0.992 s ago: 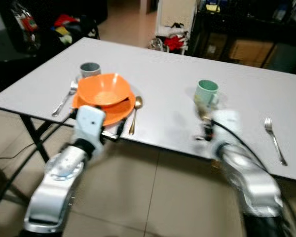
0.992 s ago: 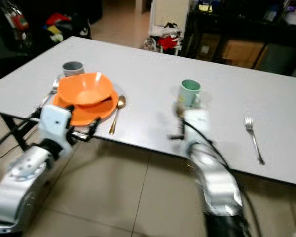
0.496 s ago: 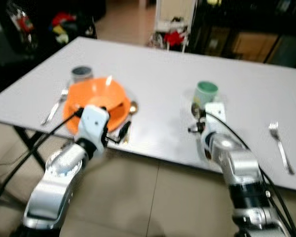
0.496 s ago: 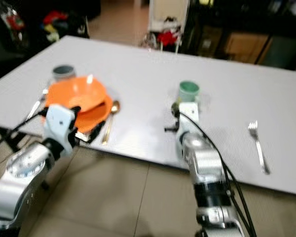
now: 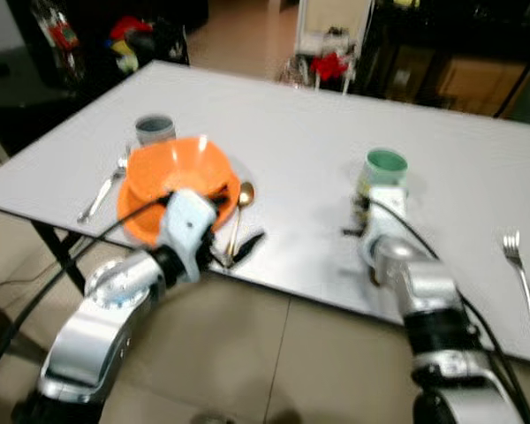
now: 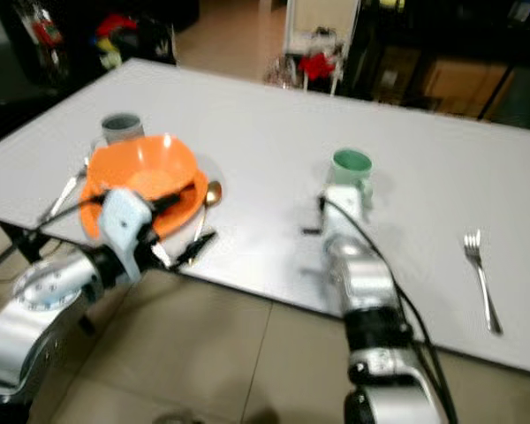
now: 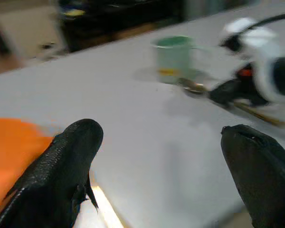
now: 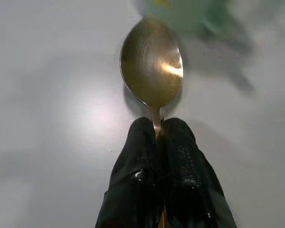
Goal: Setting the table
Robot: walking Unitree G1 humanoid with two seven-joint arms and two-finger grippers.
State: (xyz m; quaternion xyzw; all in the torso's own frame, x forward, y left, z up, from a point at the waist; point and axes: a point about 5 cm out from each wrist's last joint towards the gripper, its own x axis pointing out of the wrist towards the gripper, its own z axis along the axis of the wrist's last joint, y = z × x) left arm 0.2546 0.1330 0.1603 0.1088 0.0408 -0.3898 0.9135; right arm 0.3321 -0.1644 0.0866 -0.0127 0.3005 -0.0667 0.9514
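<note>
1. Right wrist view: right tool clamped on the thin neck of a gold spoon, bowl of the spoon pointing away from the fingers, just above the grey surface and next to the blurred base of the green mug.
2. Left eye view, centre right of frame: same green mug upright on the surface, right tool just in front of it near the lower edge.
3. Left wrist view: left tool spread wide, one black finger at lower left of frame, the other at lower right, between them bare surface and, by the left finger, the handle of a second spoon.
4. Left eye view, lower left of centre: left tool at the near edge of the surface, just beside a second gold spoon.
5. Left of frame: orange bowl stacked on an orange plate, second spoon lying along its right side.
6. Upper left of the plate: grey cup upright; fork lying left of the plate.
7. Far right of frame: another fork lying on the surface, well apart from the mug.
8. Whole head view somewhat blurred.
</note>
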